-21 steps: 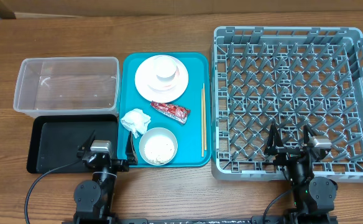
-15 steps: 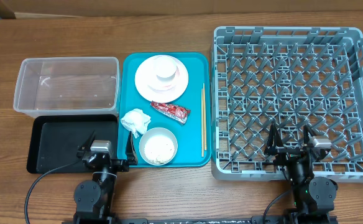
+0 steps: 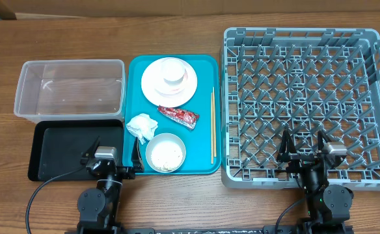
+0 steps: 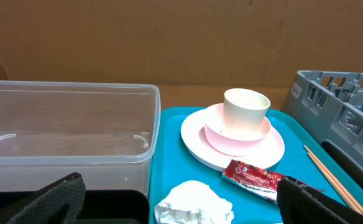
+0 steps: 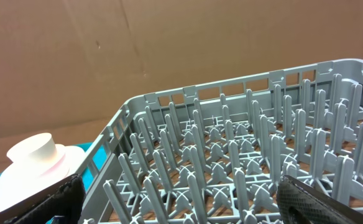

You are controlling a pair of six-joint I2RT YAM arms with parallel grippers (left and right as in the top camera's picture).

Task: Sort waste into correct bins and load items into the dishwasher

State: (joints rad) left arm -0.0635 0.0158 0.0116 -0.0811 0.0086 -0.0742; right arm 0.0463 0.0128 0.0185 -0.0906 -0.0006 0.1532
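Two grippers sit at the near edge of the wooden table, both with jaws spread wide and gripping nothing. The left gripper is over the seam between the black tray and the teal tray, and the right gripper is over the near rim of the grey dish rack. The teal tray lies between the two bins on its left and the rack on its right. At its far end rests the white plate, bearing the pink dish with the white cup upright in it. Just nearer lies the red-and-white wrapper, and to its left the crumpled napkin. The pale bowl stands at the tray's near edge, just beside the napkin, with white rice scraps in its bottom. The chopsticks lie together along the tray's right side, parallel to the rack wall. The clear tub stands beyond the black tray; whether the two touch cannot be told.
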